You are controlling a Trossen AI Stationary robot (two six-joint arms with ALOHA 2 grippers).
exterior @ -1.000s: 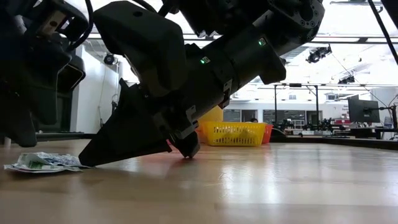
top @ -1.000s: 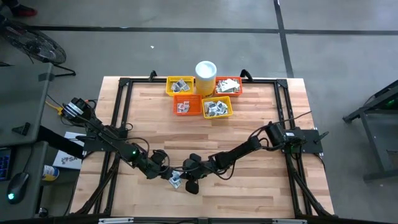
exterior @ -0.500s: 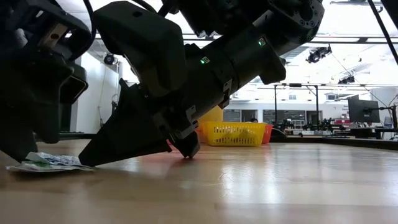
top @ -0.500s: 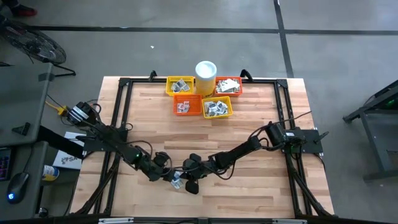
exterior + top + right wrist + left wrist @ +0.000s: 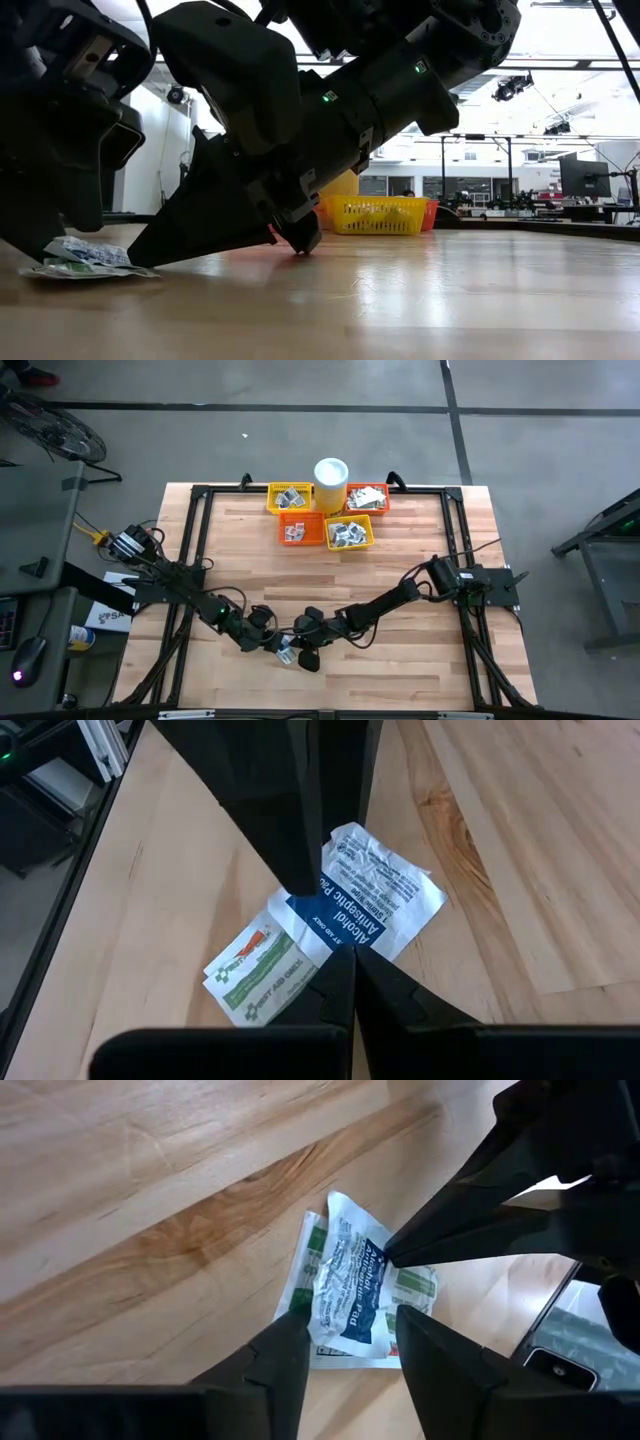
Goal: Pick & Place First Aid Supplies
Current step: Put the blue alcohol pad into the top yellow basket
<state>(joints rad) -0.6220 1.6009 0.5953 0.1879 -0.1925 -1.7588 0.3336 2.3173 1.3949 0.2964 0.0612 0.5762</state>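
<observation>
Near the front edge of the wooden table (image 5: pixel 400 550), two small packets lie together: a crumpled white packet with a blue label (image 5: pixel 362 892) rests partly on top of a flat white packet with green print (image 5: pixel 255 970). The left gripper (image 5: pixel 350 1345) is lowered over them with its fingers (image 5: pixel 283 1350) spread apart, one on each side of the blue-labelled packet, touching its edges but not yet squeezed onto it. The right gripper (image 5: pixel 340 955) meets them from the opposite side, its fingers pressed fully together, the tip resting on the blue label and pinning the packet to the table. At the far side of the table stand four small baskets (image 5: pixel 325 515) holding more packets, with a white cup (image 5: pixel 331 482) among them.
</observation>
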